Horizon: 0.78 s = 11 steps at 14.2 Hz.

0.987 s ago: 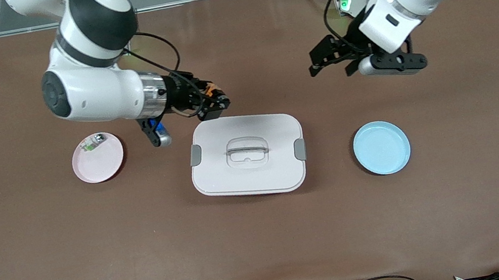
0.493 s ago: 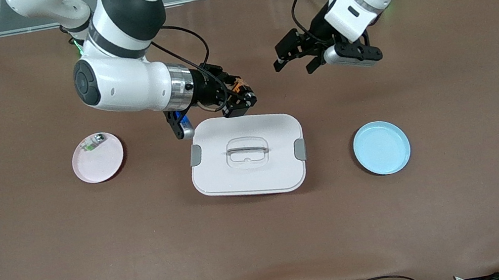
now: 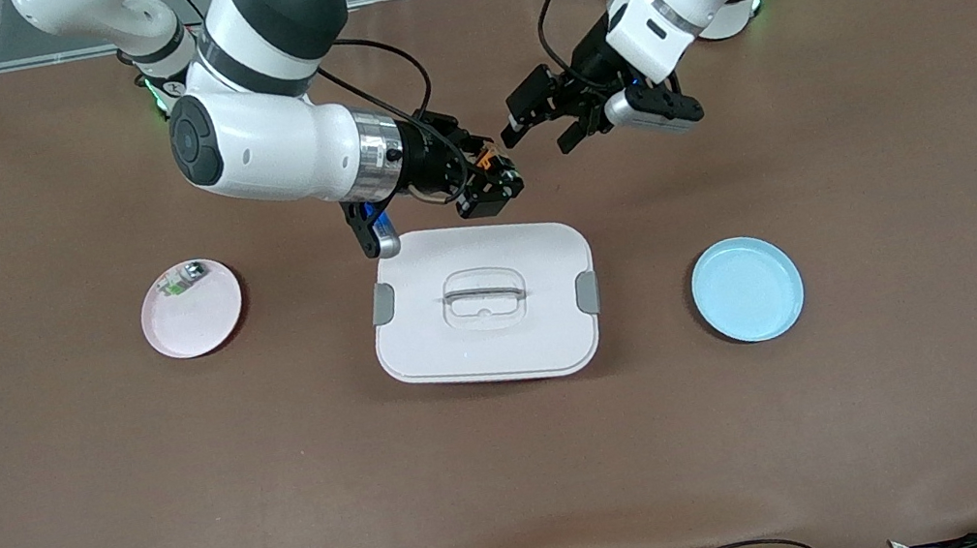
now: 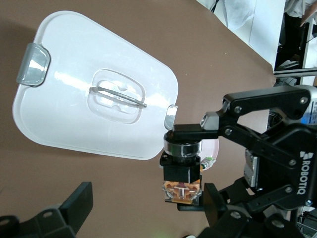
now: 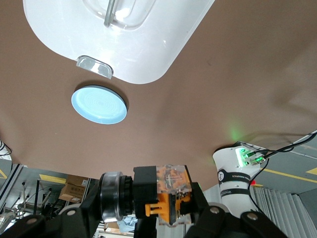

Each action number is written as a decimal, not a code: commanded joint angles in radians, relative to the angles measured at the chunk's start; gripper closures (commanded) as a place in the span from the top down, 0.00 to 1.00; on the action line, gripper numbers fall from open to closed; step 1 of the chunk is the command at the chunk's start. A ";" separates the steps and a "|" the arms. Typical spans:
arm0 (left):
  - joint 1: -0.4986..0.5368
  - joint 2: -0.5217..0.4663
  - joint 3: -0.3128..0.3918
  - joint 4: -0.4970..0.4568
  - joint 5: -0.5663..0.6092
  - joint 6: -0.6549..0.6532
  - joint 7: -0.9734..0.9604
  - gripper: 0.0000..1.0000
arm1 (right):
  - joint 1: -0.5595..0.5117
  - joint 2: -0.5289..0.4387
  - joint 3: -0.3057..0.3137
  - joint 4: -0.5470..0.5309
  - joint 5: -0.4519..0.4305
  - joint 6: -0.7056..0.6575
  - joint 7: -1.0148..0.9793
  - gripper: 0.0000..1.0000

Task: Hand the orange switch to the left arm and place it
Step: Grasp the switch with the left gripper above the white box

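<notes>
Orange switch (image 4: 182, 171) clamped in right gripper (image 4: 195, 168), lettered ROBOTIQ

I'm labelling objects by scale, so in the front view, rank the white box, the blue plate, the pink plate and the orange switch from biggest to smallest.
1. Box.
2. Blue plate and pink plate: look about alike.
3. Orange switch, held in the right gripper.

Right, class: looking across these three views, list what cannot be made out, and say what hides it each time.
- The orange switch: its round cap, covered by the right pincer in every view.
- The left pincer: in the left wrist view only its two fingers show; the frame's edge cuts off the rest.
- The small part on the pink plate: too small in the front view to identify.
- The box: its contents, hidden by its closed lid.
</notes>
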 commanded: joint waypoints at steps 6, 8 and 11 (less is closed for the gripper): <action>0.009 0.070 -0.101 -0.029 -0.099 0.225 0.086 0.94 | 0.008 0.021 -0.009 0.034 0.019 -0.004 0.018 0.26; 0.009 0.105 -0.131 -0.025 -0.099 0.282 0.086 0.81 | 0.008 0.023 -0.009 0.034 0.019 -0.004 0.018 0.26; 0.007 0.129 -0.141 -0.025 -0.099 0.308 0.088 0.47 | 0.008 0.023 -0.009 0.034 0.019 -0.004 0.016 0.26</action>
